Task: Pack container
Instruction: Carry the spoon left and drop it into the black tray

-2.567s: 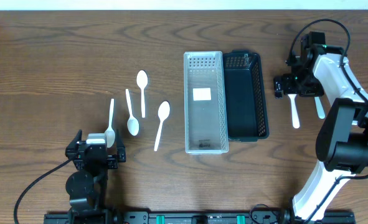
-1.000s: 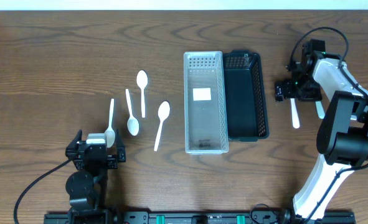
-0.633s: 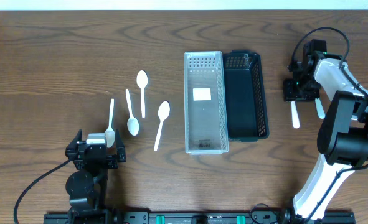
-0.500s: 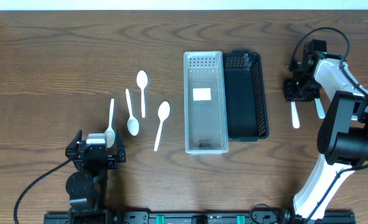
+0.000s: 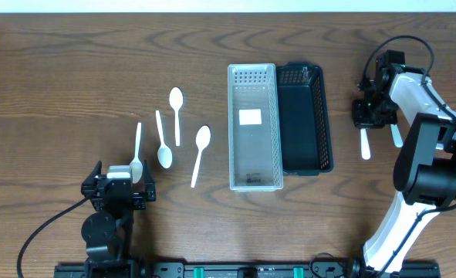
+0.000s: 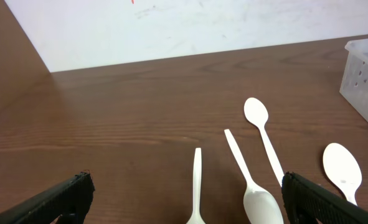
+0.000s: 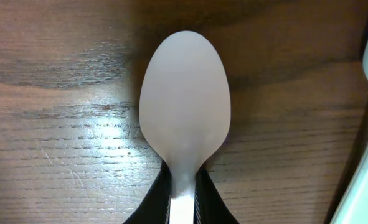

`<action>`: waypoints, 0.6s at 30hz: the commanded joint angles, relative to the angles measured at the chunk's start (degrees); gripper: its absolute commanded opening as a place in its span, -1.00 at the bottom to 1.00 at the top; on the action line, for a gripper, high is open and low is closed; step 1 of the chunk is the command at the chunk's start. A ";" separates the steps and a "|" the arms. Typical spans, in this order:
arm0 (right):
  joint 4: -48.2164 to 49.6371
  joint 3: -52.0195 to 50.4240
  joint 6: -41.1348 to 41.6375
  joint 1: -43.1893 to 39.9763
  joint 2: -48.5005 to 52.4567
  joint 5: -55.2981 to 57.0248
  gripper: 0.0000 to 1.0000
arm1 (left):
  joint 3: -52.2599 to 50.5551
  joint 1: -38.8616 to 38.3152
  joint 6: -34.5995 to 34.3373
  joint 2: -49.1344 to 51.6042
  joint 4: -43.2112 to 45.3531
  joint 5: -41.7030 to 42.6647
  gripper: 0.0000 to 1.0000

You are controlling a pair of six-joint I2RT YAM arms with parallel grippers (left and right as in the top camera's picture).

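Right of the black basket (image 5: 305, 117), apart from it, on the bench (image 5: 73, 77): right pincer (image 7: 184, 190) clamped on the neck of a white plastic spoon (image 7: 184, 99). At front left, left pincer (image 6: 184, 199) spread wide, four white spoons (image 6: 258, 134) lying ahead.

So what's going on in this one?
The right gripper is shut on the neck of a white spoon, just right of the black tray. The left gripper sits open on the left side, with four more spoons lying ahead of it. Neither the clear container nor the black tray holds a spoon yet.
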 commanded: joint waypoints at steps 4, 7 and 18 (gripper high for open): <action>-0.31 -1.09 0.24 -0.61 1.38 1.29 -0.97 | -1.49 0.24 -0.28 -0.09 -0.37 0.15 0.96; -3.52 3.10 0.26 -0.61 1.36 1.27 -0.98 | -1.49 0.24 -0.28 -0.09 -0.37 0.15 0.96; -27.10 39.54 4.72 2.73 1.36 -4.26 -0.98 | -1.49 0.24 -0.28 -0.09 -0.37 0.15 0.96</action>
